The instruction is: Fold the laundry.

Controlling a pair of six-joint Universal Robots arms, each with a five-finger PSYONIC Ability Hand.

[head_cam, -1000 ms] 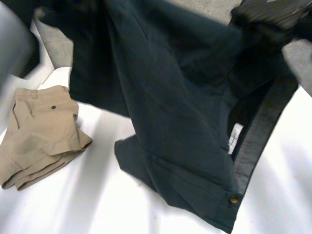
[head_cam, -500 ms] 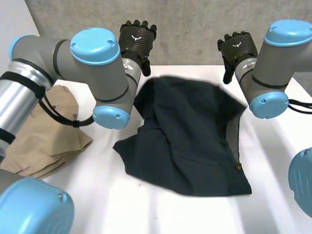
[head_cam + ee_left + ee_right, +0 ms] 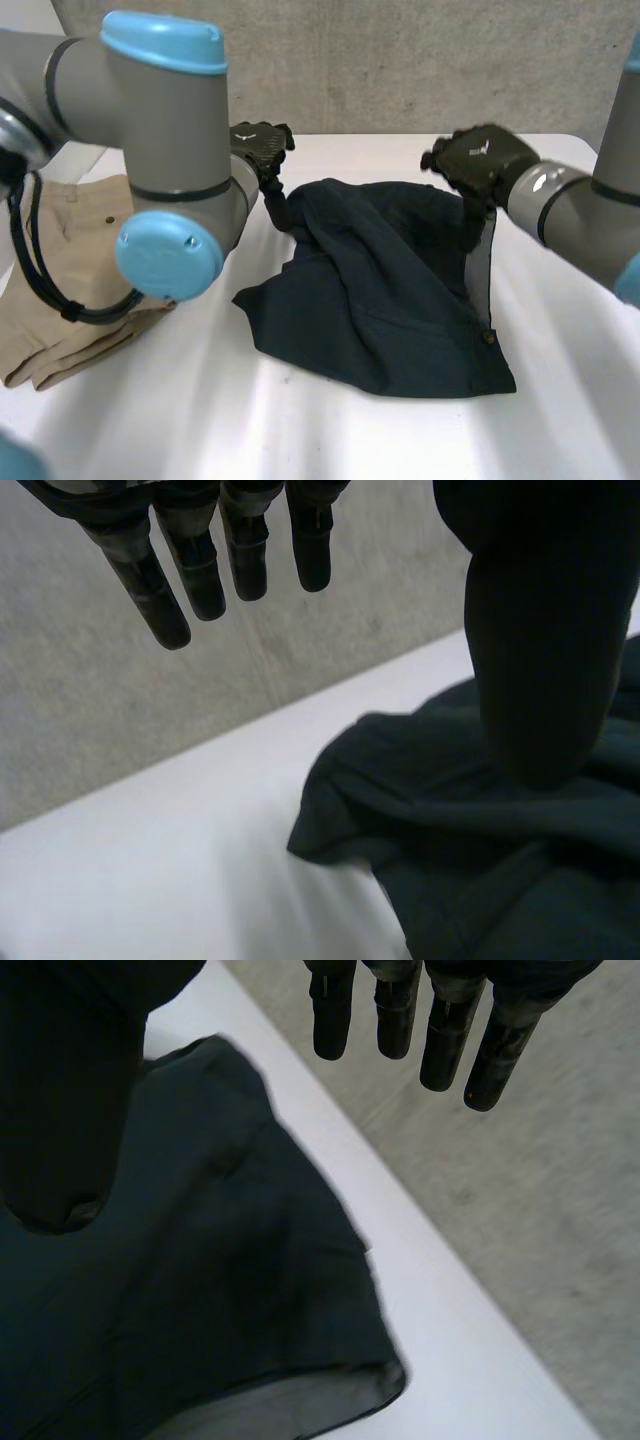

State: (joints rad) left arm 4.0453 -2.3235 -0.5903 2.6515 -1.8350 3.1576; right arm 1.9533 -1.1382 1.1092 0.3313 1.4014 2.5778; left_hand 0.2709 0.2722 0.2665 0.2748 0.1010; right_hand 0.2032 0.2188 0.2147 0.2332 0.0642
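The left hand's (image 3: 258, 148) fingers (image 3: 160, 590) hang straight and spread, holding nothing, its thumb pointing down at the far left edge of the dark blue garment (image 3: 385, 290). The right hand (image 3: 478, 160) is likewise wide, fingers (image 3: 440, 1030) straight and empty, over the garment's far right edge. The garment lies crumpled mid-table (image 3: 200, 420). Folded tan shorts (image 3: 70, 280) sit at the left.
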